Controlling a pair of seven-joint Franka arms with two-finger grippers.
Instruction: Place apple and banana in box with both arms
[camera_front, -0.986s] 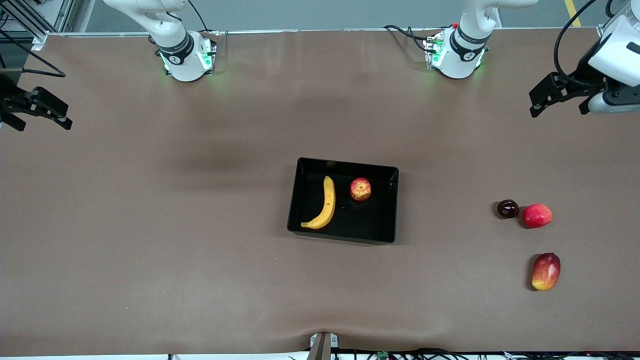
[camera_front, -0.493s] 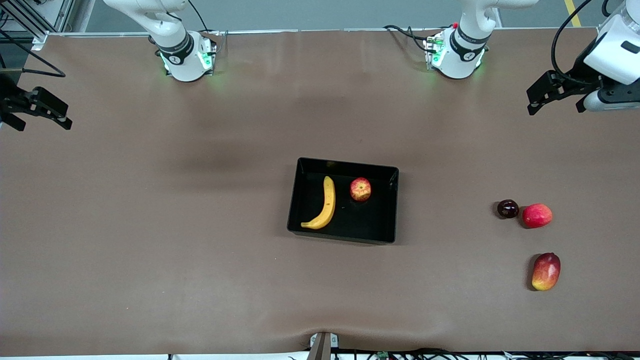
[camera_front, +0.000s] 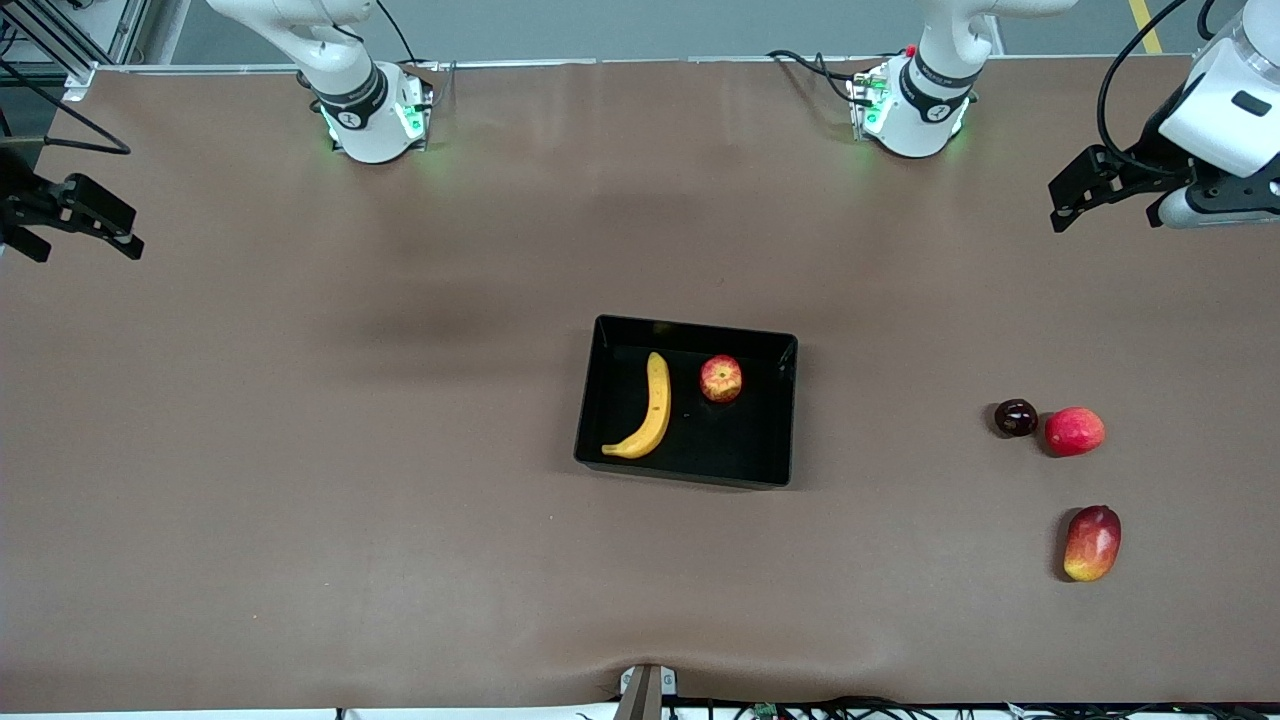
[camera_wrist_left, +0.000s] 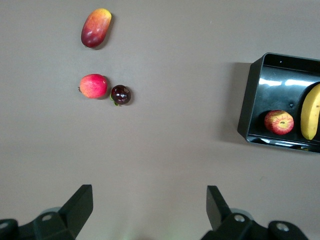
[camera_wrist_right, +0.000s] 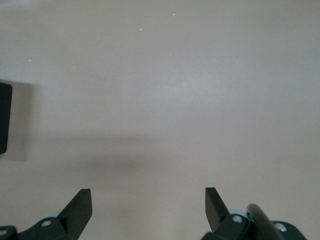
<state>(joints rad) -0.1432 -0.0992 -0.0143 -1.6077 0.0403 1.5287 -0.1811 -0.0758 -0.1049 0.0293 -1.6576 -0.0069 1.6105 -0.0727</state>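
The banana and apple lie side by side in the box mid-table. Both the left hand and right hand hang apart and empty over the table's ends. Little looks likely to go wrong, unless an arm swings low and knocks the box. The left wrist view shows the box's glossy floor; the right wrist view catches what is probably its corner.

Brown table, black box mid-table, dark plum, red fruit, mango toward the left arm's end

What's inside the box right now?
The box holds the banana and the apple, lying apart on its floor. Nothing else shows; only the floor beneath each fruit is hidden.
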